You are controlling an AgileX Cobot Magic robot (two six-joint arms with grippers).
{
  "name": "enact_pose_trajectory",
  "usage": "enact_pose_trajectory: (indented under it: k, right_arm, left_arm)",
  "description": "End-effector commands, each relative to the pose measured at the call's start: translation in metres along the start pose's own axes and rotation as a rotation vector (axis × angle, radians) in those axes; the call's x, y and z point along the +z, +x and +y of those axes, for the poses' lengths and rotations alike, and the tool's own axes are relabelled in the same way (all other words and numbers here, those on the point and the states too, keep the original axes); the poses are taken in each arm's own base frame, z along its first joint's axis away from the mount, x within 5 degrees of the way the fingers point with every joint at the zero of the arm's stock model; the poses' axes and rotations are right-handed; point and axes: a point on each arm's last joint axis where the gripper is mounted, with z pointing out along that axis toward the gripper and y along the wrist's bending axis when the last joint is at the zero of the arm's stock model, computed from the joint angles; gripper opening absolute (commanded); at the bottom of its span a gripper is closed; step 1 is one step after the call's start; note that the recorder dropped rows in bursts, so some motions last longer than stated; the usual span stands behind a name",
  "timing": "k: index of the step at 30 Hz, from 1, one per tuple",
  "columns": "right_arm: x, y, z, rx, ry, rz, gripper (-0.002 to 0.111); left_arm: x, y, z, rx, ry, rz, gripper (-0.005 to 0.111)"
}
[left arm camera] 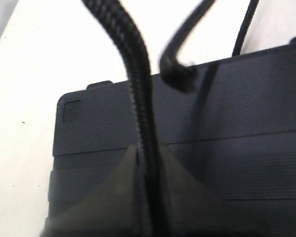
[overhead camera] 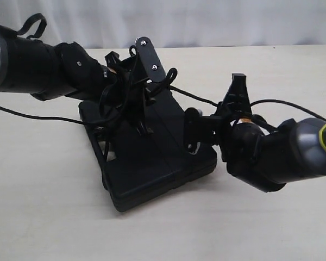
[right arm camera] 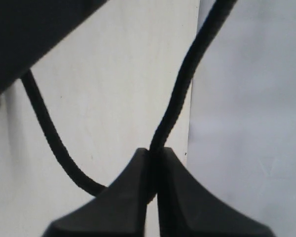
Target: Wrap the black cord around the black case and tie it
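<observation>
Closed tight at the left fingers [left arm camera: 116,192] on the black cord [left arm camera: 138,74], pinching it just above the textured lid of the black case [left arm camera: 237,108], seemingly to anchor one stretch over the lid for wrapping. Closed likewise at the right fingers [right arm camera: 126,192] on another stretch of the same cord, just beside the right edge of the case, probably to take up slack and have a free length to carry round. Leading from that right grip leftward and farther back toward the left arm's end, with a slack loop curving away beside the fingers in the right wrist view. Resting on the pale table [overhead camera: 43,206] around the middle, under the left arm's end and just left of the right one. Blurred in the left wrist view: a second strand ending in a thick lump by the case's edge, perhaps the knot. Judged as early wrapping: no full turn visible around the case, no tie yet.
</observation>
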Motion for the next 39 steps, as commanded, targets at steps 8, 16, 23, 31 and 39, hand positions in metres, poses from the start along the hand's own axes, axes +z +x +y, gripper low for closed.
enact_pose_trajectory:
  k: [8, 16, 23, 31, 39]
  right_arm:
    - [0.014, -0.003, -0.002, 0.082, -0.061, -0.022, 0.004]
    - [0.023, -0.002, -0.006, 0.139, -0.066, 0.007, 0.004]
    - [0.022, -0.006, -0.001, 0.148, -0.127, -0.024, 0.004]
    - [0.022, -0.006, -0.002, 0.142, -0.123, -0.027, 0.004]
    - [0.023, -0.011, -0.006, 0.146, -0.094, -0.074, 0.004]
  left_arm:
    - [-0.004, -0.007, 0.012, 0.013, -0.125, -0.046, 0.000]
    - [-0.001, -0.005, -0.011, 0.174, -0.203, -0.052, 0.000]
    - [-0.001, -0.005, -0.015, 0.187, -0.250, -0.061, 0.000]
    - [0.010, 0.004, -0.011, 0.119, -0.336, -0.037, 0.000]
    - [0.017, 0.007, -0.018, 0.165, -0.272, -0.018, 0.000]
